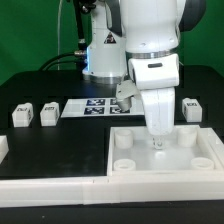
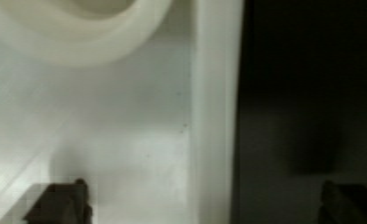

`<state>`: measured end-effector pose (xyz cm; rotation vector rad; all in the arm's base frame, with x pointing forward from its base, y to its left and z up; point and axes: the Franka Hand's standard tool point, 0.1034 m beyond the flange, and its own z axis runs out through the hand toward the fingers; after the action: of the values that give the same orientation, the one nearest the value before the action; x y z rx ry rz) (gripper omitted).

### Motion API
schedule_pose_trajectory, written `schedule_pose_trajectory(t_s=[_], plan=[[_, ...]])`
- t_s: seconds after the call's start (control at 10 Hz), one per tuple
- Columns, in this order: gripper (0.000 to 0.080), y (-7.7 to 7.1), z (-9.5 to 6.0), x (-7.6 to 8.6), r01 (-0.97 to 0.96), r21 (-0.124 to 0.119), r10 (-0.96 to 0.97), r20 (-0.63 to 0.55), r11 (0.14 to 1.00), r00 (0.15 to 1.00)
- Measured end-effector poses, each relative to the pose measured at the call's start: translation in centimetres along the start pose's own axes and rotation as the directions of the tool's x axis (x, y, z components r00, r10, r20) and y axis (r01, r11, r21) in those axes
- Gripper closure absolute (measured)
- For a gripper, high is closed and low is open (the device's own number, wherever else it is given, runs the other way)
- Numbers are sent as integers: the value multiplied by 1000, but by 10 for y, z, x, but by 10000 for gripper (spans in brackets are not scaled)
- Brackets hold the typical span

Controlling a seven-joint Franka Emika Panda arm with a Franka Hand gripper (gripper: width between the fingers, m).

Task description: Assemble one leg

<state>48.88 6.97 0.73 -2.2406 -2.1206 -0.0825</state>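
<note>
The large white square panel (image 1: pixel 162 168) with round corner sockets lies flat at the front of the black table. My gripper (image 1: pixel 157 145) hangs low over the panel's far edge, between its two far sockets. In the wrist view my gripper (image 2: pixel 205 205) is open with the fingers wide apart. One finger (image 2: pixel 55 204) is over the white panel (image 2: pixel 109 120) and the other is over the black table, so they straddle the panel's edge. A round socket (image 2: pixel 87 20) shows near it. Nothing is between the jaws. Three small white legs stand on the table: two (image 1: pixel 22 115) (image 1: pixel 48 113) at the exterior view's left, one (image 1: pixel 192 108) at its right.
The marker board (image 1: pixel 92 107) lies behind the panel, partly hidden by my arm. A low white wall (image 1: pixel 50 186) runs along the table's front, with a block (image 1: pixel 3 147) at the exterior view's left. The robot's base (image 1: pixel 105 55) stands at the back.
</note>
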Motion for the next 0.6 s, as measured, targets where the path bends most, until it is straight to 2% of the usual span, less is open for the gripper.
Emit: schedule_pose_trajectory(t_s=[0.2,0.4,0.6], plan=[[151,-4,-25,6,-75,-28,75,7,997,997],[151,-15,-47,26,-195,-54,196,5,979,981],[151,-28,-49,51,-439,-54,439,-10,897,899]])
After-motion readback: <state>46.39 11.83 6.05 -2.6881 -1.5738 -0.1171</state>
